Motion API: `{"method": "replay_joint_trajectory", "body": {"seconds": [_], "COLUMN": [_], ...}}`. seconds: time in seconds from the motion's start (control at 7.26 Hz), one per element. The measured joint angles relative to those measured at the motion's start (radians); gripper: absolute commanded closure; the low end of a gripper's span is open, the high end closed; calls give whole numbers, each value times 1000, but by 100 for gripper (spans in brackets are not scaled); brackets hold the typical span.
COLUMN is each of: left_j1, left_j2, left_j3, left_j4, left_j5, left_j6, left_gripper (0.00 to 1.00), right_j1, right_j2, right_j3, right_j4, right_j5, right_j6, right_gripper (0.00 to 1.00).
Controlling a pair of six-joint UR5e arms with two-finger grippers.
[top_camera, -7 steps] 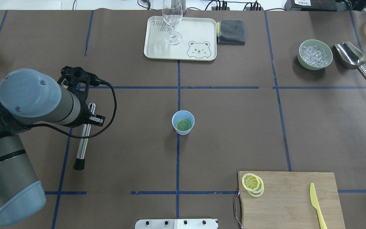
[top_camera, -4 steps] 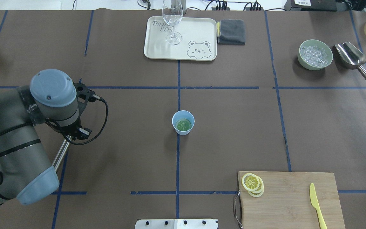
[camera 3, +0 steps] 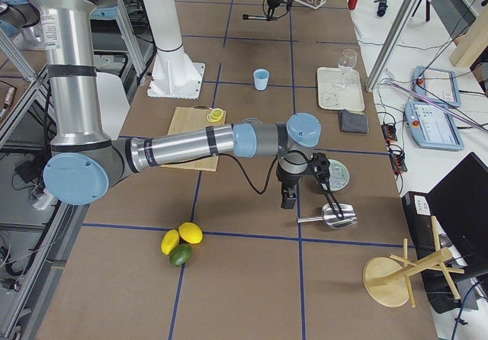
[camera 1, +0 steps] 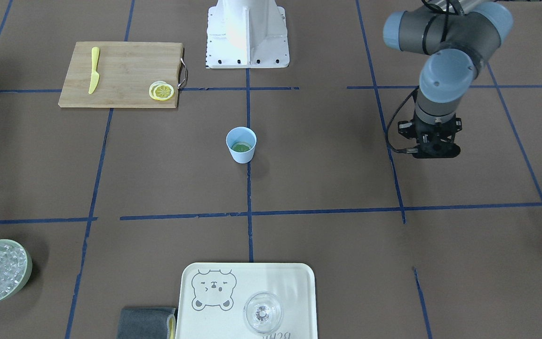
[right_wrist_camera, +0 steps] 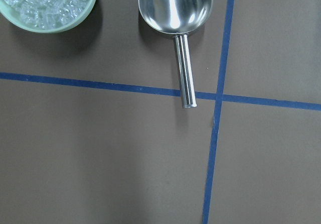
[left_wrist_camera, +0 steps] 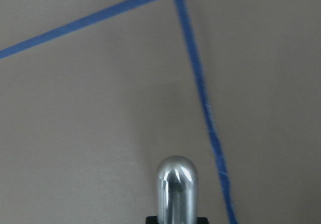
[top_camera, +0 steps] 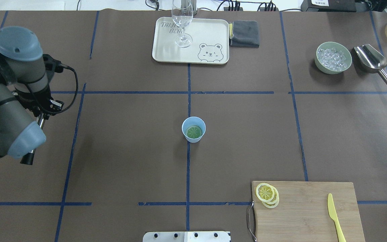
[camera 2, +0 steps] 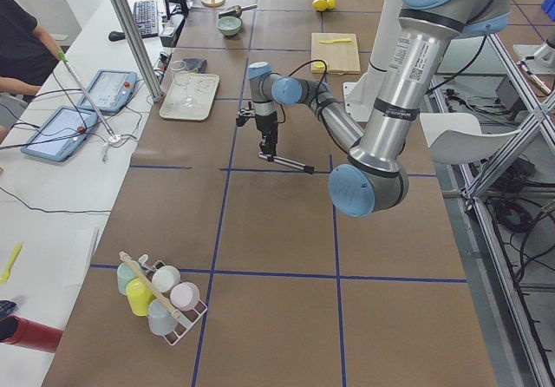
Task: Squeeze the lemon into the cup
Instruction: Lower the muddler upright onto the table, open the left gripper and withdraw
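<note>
Grip: left gripper [camera 2: 265, 148] clamped on steel rod [top_camera: 28, 158]; in last second it swung away from cup [top_camera: 194, 139], out to far left. Lemon [top_camera: 265, 192] lay untouched on cutting board [top_camera: 307, 208], near right, so squeezing likely not begun. Front view hid rod; overhead showed its black tip. Right gripper [camera 3: 290, 195] appeared only in right-side view, above scoop [camera 3: 335, 216]; opening unreadable.

The brown desk [top_camera: 129, 161] is gridded with blue tape. Well to the right of the left end effector [camera 2: 265, 151] stands a blue cup [top_camera: 194, 139], with a cream tray [top_camera: 207, 30] and grey cloth [top_camera: 245, 33] beyond it. Near the right end effector [camera 3: 288, 199] lie a bowl of ice [top_camera: 328, 71] and a metal scoop [right_wrist_camera: 175, 8], a cutting board [top_camera: 304, 215] farther off.
</note>
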Motion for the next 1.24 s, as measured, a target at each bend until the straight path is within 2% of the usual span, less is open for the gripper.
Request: {"method": "replay_joint_trajectory", "body": {"seconds": [0.28, 0.55, 0.96, 1.24], "left_j1": [-96, -109, -69, 3], "left_j2": [22, 34, 28, 19], "left_j3": [75, 117, 236, 263], "left_j4": [-24, -55, -219, -264], "left_j5": [-113, -168, -179, -176], "left_j6": [0, -4, -8, -8], "left_gripper": [100, 100, 100, 100], "right_j1": [0, 0, 0, 0], "right_j2": [9, 11, 10, 10], "right_j3": [16, 31, 29, 27], "right_j4": [1, 1, 1, 1], "right_j5": [0, -2, -4, -5], "right_j6": [-1, -2, -4, -6], "right_gripper": [0, 0, 0, 0]}}
